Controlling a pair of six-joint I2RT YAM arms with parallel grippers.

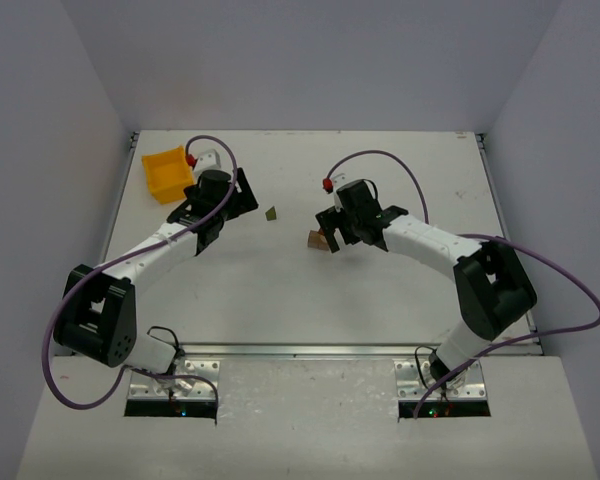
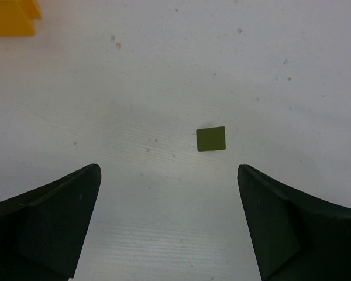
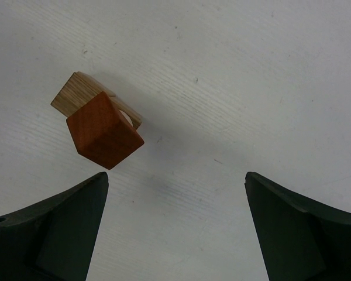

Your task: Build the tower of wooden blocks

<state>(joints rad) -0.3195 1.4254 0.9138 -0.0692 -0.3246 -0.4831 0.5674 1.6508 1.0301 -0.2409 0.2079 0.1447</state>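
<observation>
The left jaws, dark at the bottom corners of their wrist view, stand wide and hold nothing; the right jaws in theirs are just as wide and also bare. The tower [image 3: 99, 120] sits on the bench [image 1: 310, 300] right of centre, just ahead of the right jaws and toward their left side. So far it is a red block [image 3: 104, 136] resting on a tan block [image 3: 76, 96], the red one turned askew to the tan. The tan piece may have an arched cutout, though the view is too steep to be sure. The green block [image 2: 211, 139] lies flat and alone, well apart to the tower's left, ahead of the left jaws and a little right of their middle. The yellow bin [image 1: 167, 174] stands at the far left corner. The step in hand looks like fetching the green block. To do it well, the left jaws should shift right until centred, square up to its faces, then descend and close gently. The right jaws would do best to draw back and leave room, since the askew red top offers a small landing. I can read no brand, label or writing anywhere.
</observation>
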